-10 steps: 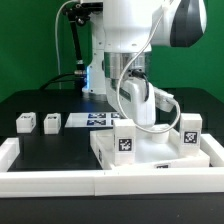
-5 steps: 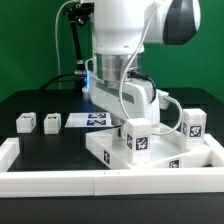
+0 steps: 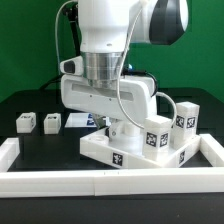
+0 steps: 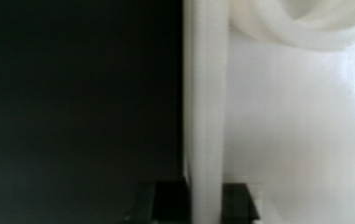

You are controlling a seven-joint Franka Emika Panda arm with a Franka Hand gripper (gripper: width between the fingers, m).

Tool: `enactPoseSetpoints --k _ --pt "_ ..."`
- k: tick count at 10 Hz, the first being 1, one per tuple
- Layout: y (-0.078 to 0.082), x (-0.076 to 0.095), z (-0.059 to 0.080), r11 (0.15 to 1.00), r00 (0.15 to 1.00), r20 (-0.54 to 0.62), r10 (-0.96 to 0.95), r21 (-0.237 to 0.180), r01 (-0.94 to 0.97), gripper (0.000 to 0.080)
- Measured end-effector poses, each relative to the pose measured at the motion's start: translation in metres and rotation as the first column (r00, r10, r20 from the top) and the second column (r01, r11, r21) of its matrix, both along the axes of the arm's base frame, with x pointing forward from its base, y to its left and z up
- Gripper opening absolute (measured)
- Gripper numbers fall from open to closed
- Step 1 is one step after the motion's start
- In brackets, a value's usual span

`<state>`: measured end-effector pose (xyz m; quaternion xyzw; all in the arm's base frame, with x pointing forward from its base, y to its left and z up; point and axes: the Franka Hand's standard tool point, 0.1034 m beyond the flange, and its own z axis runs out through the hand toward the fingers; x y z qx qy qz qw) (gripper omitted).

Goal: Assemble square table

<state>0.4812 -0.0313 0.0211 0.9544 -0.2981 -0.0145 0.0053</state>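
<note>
At the exterior view's left, the first leg (image 3: 24, 122) and second leg (image 3: 50, 122) lie loose on the table (image 3: 40, 145), well apart from the panel, so by my judgement half the fitting is left to do. Past the marker board (image 3: 76, 120), the panel (image 3: 100, 148) sits skewed near the front wall (image 3: 50, 180), with the gripper (image 4: 204, 200) clamped on its raised rim (image 4: 204, 90). Further right, the third leg (image 3: 155, 138) and fourth leg (image 3: 185, 122) stand on the panel, apparently fitted.
</note>
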Motion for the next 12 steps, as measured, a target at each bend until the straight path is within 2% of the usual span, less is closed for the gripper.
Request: enactPoseSetpoints --k 4,7,12 --pt "-0.004 0.0 0.0 0.965 0.965 -0.004 0.261 0.0 -0.261 0.006" --pt "-0.002 0.01 0.001 0.837 0.837 -0.023 0.547 -0.018 -0.547 0.006" --pt "-0.008 0.011 0.001 0.636 0.636 -0.044 0.771 -0.01 -0.772 0.006"
